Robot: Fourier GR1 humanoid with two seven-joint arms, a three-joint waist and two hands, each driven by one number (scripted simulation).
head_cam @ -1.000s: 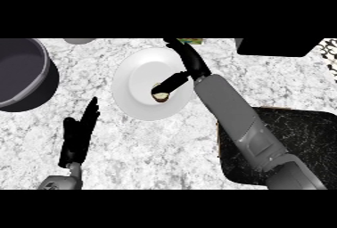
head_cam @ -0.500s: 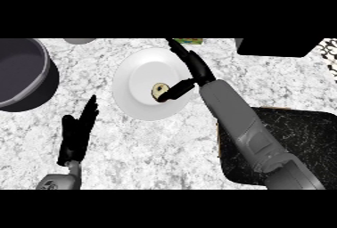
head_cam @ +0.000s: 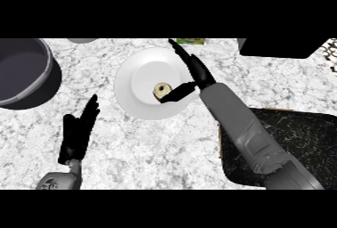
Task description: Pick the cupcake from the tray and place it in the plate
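Note:
The cupcake (head_cam: 162,91) lies on the white plate (head_cam: 138,73) at the counter's centre back. My right hand (head_cam: 199,75) hovers over the plate's right side with its fingers stretched straight toward the back. Its thumb (head_cam: 179,92) points left, just beside the cupcake, and nothing is curled round the cupcake. The dark tray (head_cam: 299,133) sits at the right, partly under my right forearm. My left hand (head_cam: 79,131) rests open at the lower left, fingers up.
A large dark pot (head_cam: 23,73) stands at the far left. A black block (head_cam: 276,47) is at the back right, and a small green-yellow item (head_cam: 191,41) sits behind the plate. A grey object (head_cam: 82,40) peeks in at the back edge.
My right hand's fingers have straightened and spread away from the cupcake, which stays on the plate. The left hand has not moved.

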